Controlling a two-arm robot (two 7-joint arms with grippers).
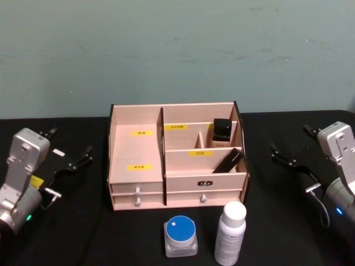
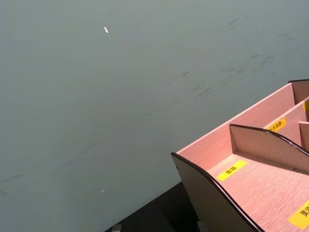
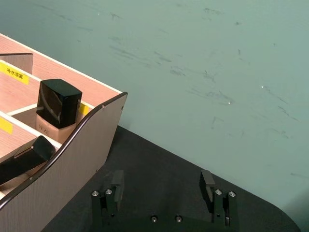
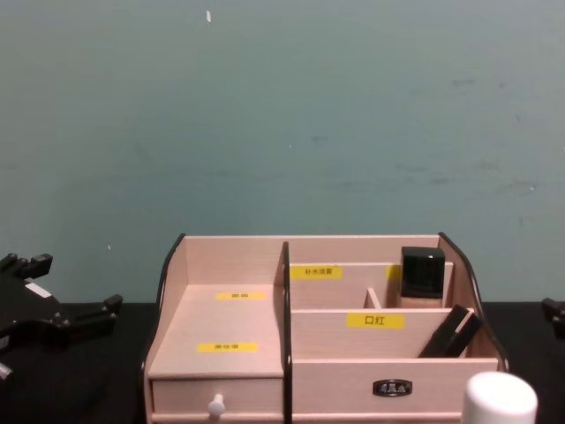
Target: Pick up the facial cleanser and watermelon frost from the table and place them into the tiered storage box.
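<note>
The tiered storage box [image 1: 177, 183] is set centrally on the dark surface [image 1: 277, 221], with a blue-lidded jar [image 1: 181, 235] and a white bottle [image 1: 230, 233] stood just before it. The left gripper [image 1: 71, 141] and right gripper [image 1: 289, 138] are held well apart at either side, jaws spread wide and empty.

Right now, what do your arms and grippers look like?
Each arm ends in a boxy silver-grey wrist with a black two-fingered gripper. Behind the left gripper sit a yellow sticker and a small green light. Behind the right gripper are a blue light and a thin cable.
</note>
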